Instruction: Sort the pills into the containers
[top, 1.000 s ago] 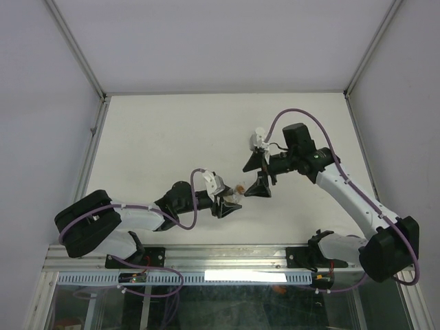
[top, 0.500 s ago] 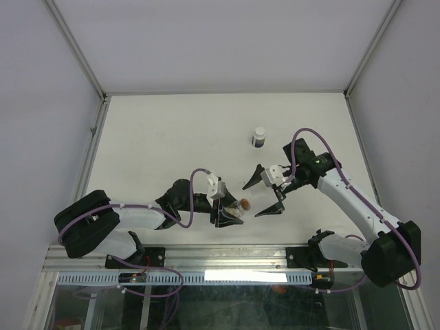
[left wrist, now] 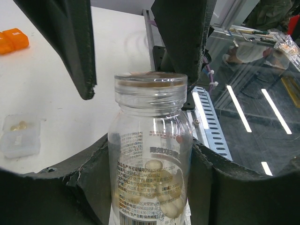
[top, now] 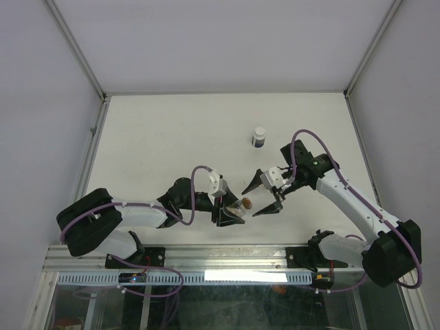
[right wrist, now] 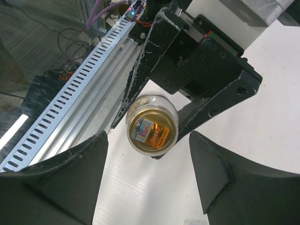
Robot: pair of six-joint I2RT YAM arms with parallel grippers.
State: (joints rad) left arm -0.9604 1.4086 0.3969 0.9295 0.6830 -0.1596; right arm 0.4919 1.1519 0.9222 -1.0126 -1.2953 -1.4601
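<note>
Left gripper (top: 230,212) is clamped on the vial (left wrist: 150,154), near the table's (top: 172,137) front edge. Pale pills (left wrist: 171,199) sit in its lower part. Its top end points at the right gripper (top: 249,202). The right jaws stand wide, a finger either side of that top, and I see no contact. The box (left wrist: 19,136) lies flat on the table beside the vial, something yellowish in one cell. A white-capped bottle (top: 259,136) stands well behind.
</note>
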